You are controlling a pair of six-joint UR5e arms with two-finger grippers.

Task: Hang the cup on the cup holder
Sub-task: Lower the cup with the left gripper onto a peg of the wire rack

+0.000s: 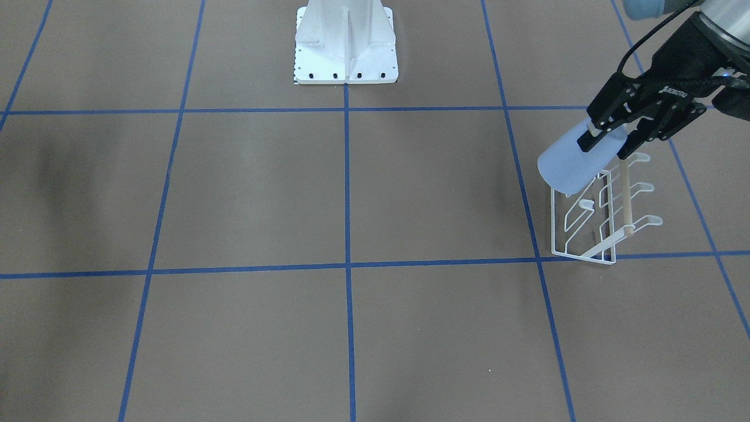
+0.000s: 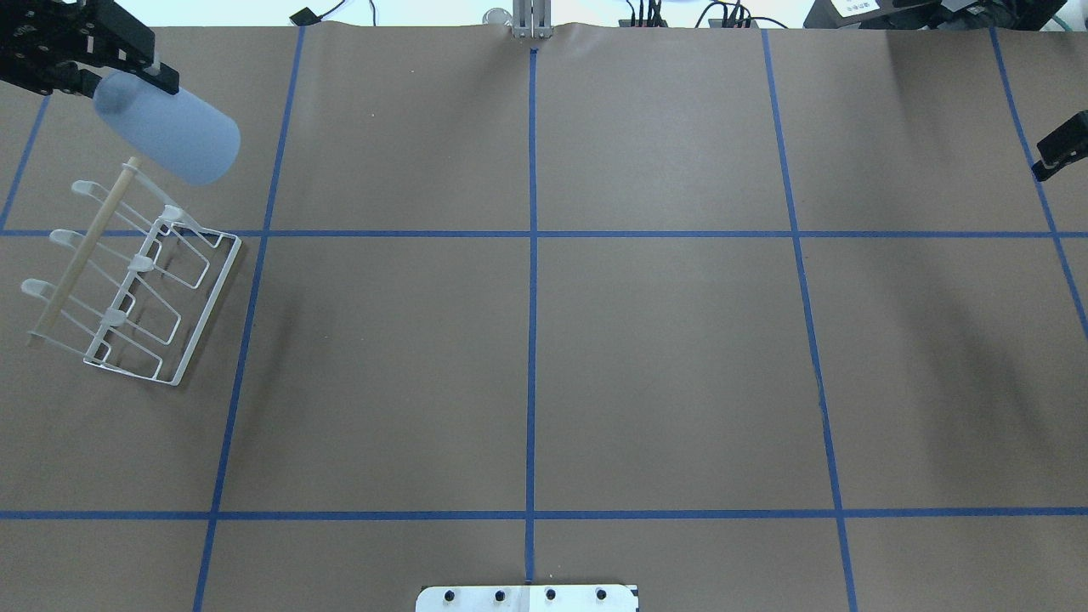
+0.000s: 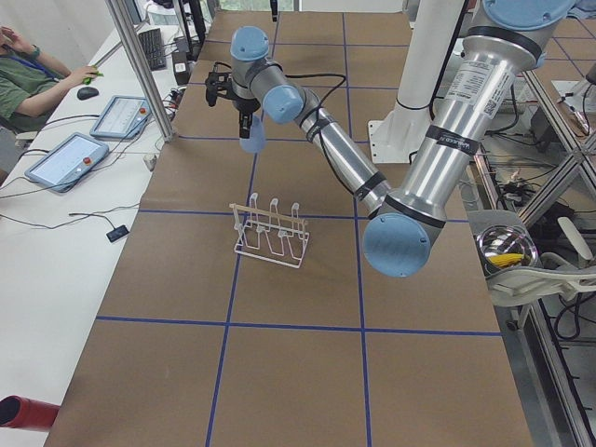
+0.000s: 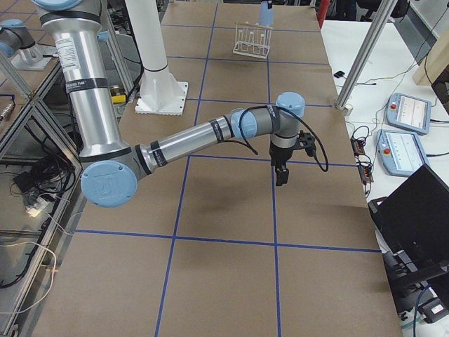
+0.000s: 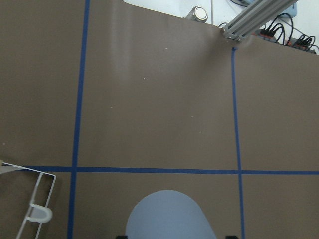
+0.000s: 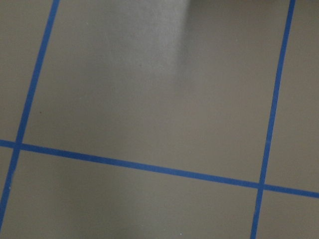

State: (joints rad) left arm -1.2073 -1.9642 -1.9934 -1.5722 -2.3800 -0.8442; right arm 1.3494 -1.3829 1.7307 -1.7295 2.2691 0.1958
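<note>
Jaws of the left gripper (image 1: 606,143) were clenched on the cup (image 1: 568,167) near its base. In the front view its long axis slanted, with the rim low over the cup holder (image 1: 603,223). Overhead, the cup hung past the holder's far end, its prongs leftward. The right gripper (image 2: 1054,157), well apart, showed too little to tell whether it was open or closed.
</note>
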